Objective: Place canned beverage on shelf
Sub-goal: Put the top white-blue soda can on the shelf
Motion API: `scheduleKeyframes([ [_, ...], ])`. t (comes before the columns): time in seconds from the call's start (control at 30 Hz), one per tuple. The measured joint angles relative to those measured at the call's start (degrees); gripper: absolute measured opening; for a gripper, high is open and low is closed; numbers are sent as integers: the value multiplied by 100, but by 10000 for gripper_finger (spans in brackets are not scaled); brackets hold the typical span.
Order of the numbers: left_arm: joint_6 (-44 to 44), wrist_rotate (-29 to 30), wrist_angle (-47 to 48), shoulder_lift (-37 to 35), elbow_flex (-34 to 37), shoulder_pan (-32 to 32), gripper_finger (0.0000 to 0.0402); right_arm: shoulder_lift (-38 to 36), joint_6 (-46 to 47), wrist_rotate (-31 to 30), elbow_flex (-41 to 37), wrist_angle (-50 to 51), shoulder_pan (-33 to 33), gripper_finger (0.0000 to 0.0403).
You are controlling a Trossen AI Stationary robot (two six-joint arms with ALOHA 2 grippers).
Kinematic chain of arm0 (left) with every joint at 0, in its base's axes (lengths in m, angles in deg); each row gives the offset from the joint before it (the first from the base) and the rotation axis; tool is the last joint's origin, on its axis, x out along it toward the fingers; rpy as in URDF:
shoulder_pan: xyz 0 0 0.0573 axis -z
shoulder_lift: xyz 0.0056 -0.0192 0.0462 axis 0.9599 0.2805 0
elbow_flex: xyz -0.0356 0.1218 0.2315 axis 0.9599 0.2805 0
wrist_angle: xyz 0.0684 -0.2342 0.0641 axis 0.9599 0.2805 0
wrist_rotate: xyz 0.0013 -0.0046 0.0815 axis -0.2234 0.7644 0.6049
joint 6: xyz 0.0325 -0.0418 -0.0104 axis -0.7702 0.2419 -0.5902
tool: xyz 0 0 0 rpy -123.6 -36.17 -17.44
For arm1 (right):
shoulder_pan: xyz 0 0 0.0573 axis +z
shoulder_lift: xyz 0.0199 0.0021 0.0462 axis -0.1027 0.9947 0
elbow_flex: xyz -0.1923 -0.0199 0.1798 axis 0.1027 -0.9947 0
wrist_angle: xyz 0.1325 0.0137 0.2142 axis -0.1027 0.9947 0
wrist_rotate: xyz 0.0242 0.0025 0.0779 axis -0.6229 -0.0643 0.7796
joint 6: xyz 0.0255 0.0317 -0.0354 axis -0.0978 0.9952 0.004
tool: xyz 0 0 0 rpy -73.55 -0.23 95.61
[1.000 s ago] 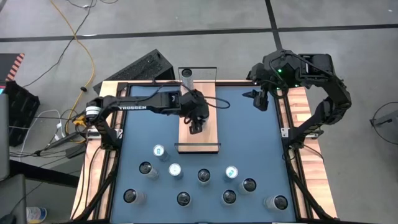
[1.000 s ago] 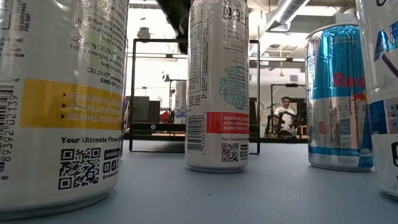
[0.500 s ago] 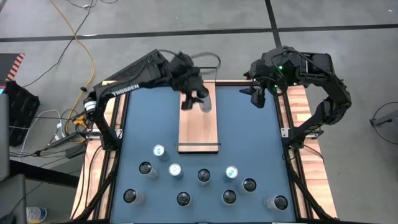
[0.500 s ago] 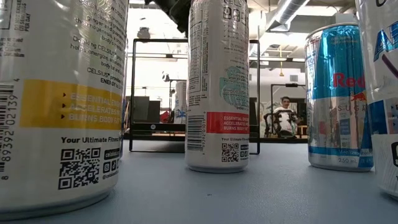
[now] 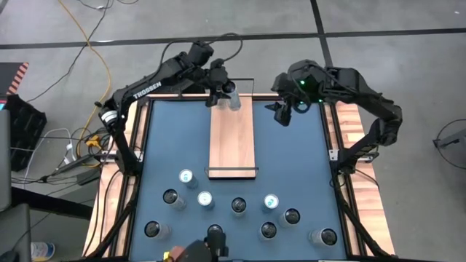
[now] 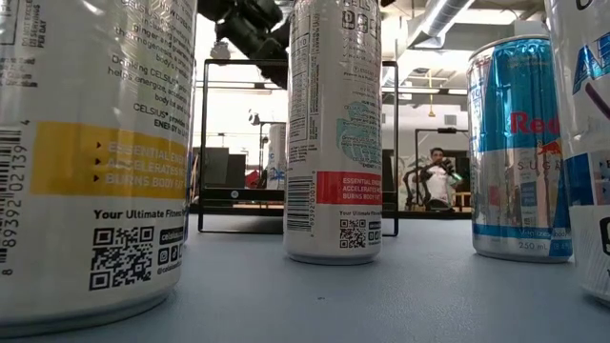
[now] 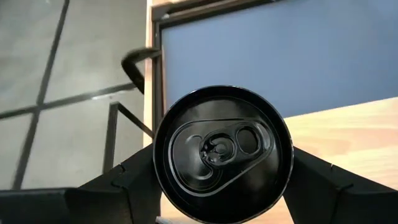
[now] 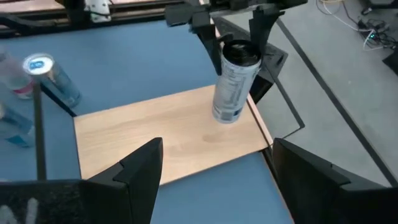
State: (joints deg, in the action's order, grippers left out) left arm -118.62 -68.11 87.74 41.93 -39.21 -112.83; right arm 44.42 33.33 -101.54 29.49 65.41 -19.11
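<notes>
A near can (image 6: 95, 152) reads "CELSIUS"; the left arm (image 5: 145, 91) reads "TROSSEN".

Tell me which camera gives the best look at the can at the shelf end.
The right wrist view: the can shows full height, tilted at the shelf end, the left gripper around its top. The left wrist view shows only its lid; the high view shows it small; the low view hides it.

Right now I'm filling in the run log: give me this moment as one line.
left gripper: shut on can | can: far end of shelf, tilted | right gripper: open, beside shelf | table cans: untouched
</notes>
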Motion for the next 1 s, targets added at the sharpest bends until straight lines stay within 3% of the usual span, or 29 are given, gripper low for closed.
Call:
scheduleKeyframes([
  [0.23,-649,181,137,312,0,167,250,2,54,3,-227,-160,-7,286],
  [0.6,-663,400,339,565,2,412,253,-39,-382,53,-250,-125,-199,286],
  [0.83,-620,217,358,574,2,431,255,-42,-466,586,-250,-121,-435,286],
  [1.0,-530,223,319,574,2,438,279,-41,-519,850,-250,-117,-533,286],
])
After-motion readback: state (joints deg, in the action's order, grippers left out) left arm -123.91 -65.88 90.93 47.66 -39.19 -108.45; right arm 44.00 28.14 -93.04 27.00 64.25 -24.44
